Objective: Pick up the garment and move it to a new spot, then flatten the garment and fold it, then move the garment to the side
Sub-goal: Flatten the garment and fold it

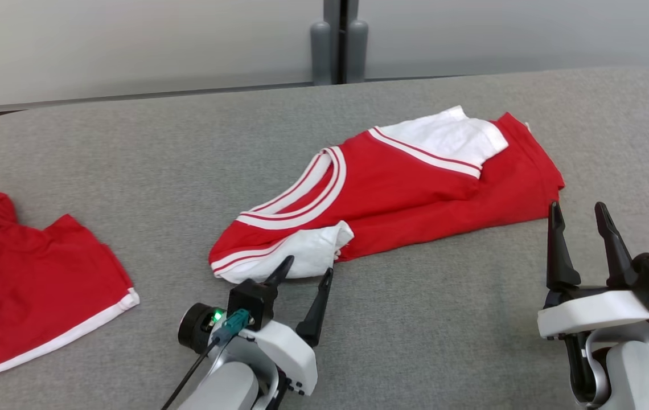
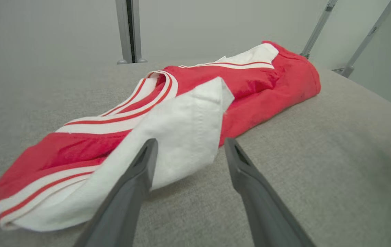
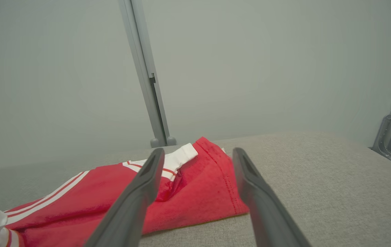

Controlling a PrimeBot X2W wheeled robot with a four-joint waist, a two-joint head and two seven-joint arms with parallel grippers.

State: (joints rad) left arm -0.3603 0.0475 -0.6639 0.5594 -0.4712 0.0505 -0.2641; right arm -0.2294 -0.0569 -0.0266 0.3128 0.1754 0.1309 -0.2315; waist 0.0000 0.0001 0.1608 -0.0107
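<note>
Red garment (image 1: 415, 188) just beyond left end effector (image 1: 309, 265), beside right end effector (image 1: 578, 205)

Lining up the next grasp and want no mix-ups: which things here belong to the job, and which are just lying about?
In the job: red-and-white garment at centre; left gripper and right gripper, both open at its near edge.
Lying about: second red garment at left; grey posts behind.

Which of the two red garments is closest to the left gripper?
The red garment with white sleeves, in the middle, right at the fingertips of the left gripper. The plain red garment with a white hem lies far off to the left.
</note>
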